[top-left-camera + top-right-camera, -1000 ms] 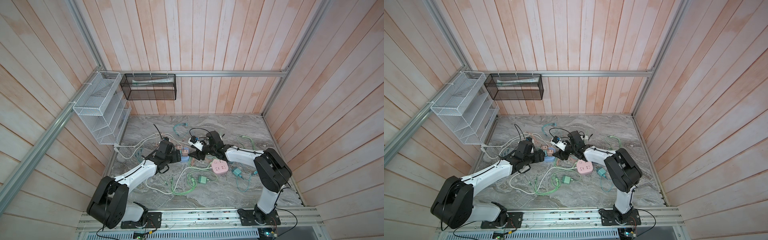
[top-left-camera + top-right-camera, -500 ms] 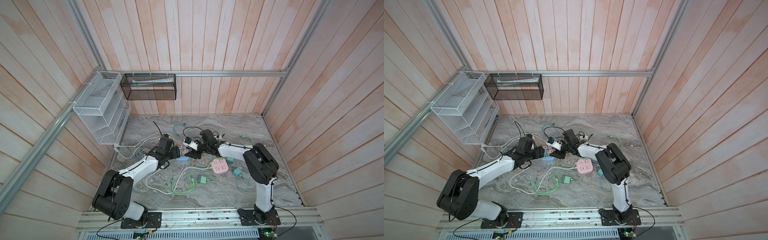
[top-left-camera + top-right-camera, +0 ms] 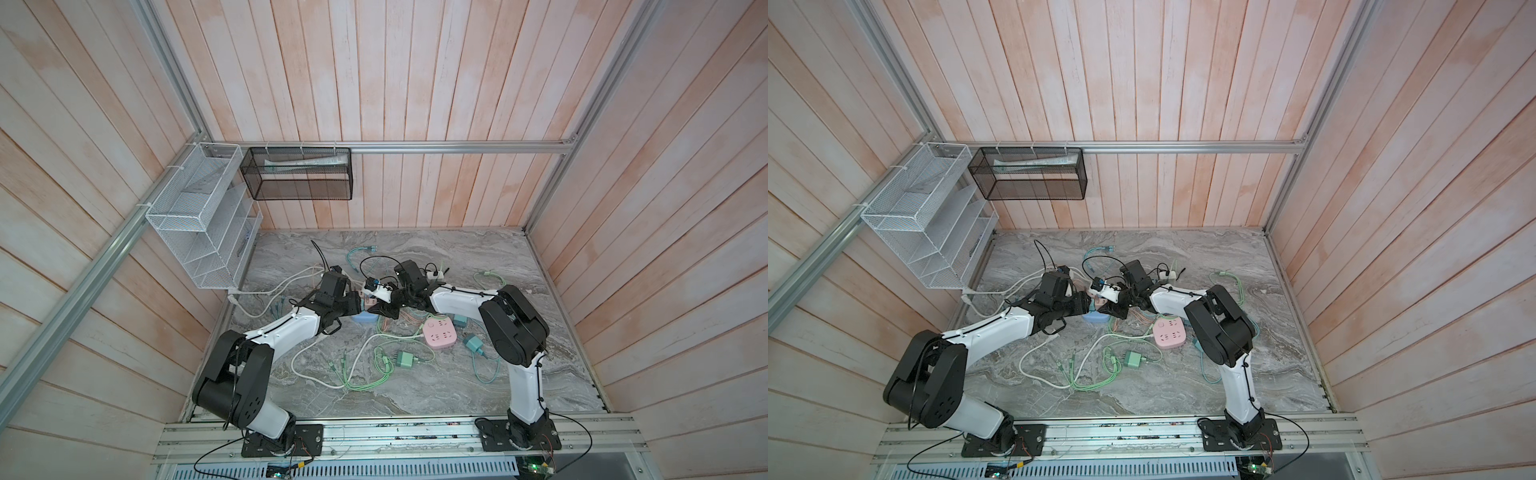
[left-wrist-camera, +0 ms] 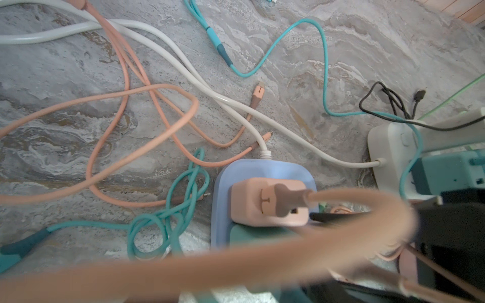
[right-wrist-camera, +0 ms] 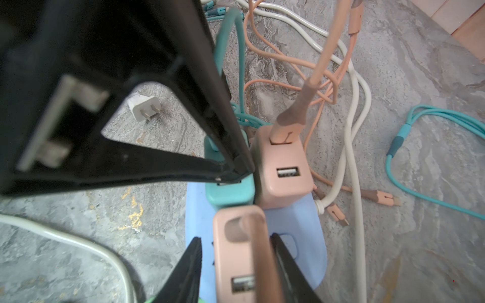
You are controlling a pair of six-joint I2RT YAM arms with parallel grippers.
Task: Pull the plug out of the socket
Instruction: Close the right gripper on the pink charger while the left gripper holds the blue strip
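The plug point(image 5: 231, 262), a pink charger block, sits in the blue power strip point(image 5: 301, 223), which lies on the marble table point(image 3: 415, 257) just below mid-frame in both top views, between the arms. The right gripper point(image 5: 236, 237) straddles it, jaws spread: one finger point(image 5: 286, 262) against its side, a thin gap at the other. A teal plug point(image 5: 231, 194) and a second pink plug point(image 5: 283, 168) stand beside it. The left gripper point(image 3: 358, 305) rests one finger point(image 5: 225, 162) on the teal plug; its spread cannot be told.
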